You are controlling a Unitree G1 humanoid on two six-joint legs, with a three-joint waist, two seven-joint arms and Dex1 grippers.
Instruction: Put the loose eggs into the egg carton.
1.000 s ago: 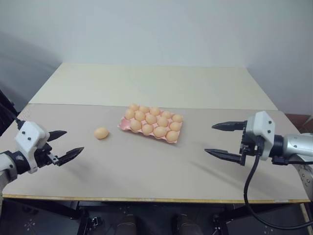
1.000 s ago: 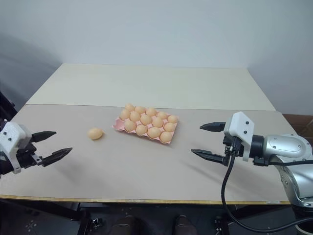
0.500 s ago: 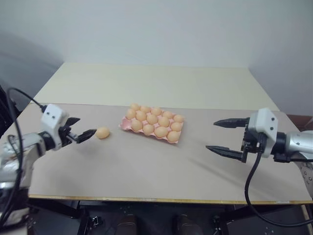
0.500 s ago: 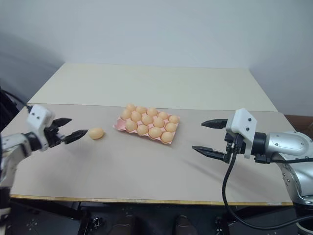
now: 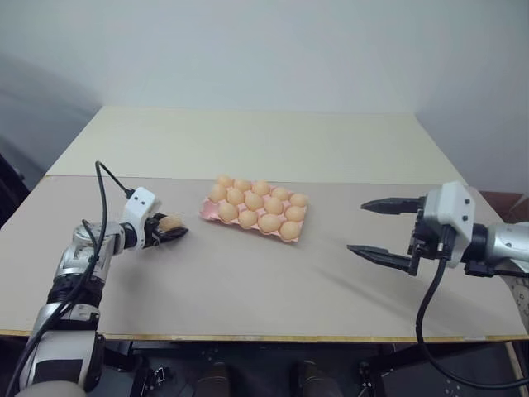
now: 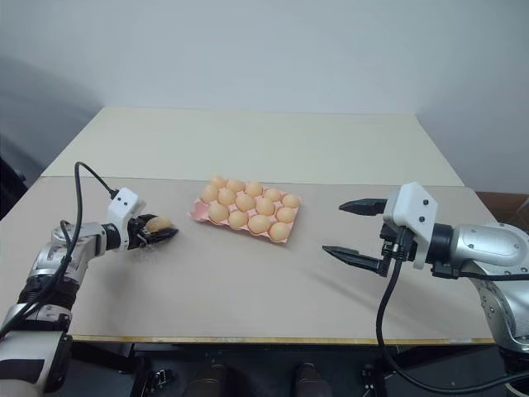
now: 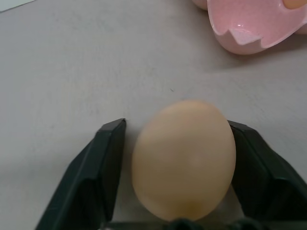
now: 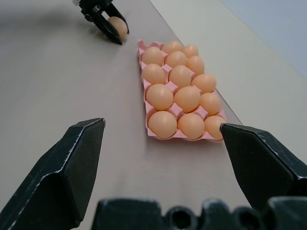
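Observation:
One loose egg (image 7: 184, 158), pale orange-tan, lies on the table just left of the egg carton (image 5: 205, 212). My left gripper (image 5: 176, 231) is closing on it, a black finger (image 7: 103, 167) on each side. The pink carton holds several eggs (image 5: 258, 204) in its cups, and an empty corner cup (image 7: 244, 24) faces the loose egg. Off to the carton's right, my right gripper (image 5: 357, 227) hovers above the table, open wide with nothing between its fingers, pointing towards the carton.
The grey-beige tabletop (image 5: 248, 281) has free room in front of the carton and between the two arms. A cream table (image 5: 248, 141) adjoins it at the back. The front edge (image 5: 264, 337) runs close below the arms.
My left gripper has reached forward and right to the loose egg and is closing its fingers around it. The right gripper has stayed put, open.

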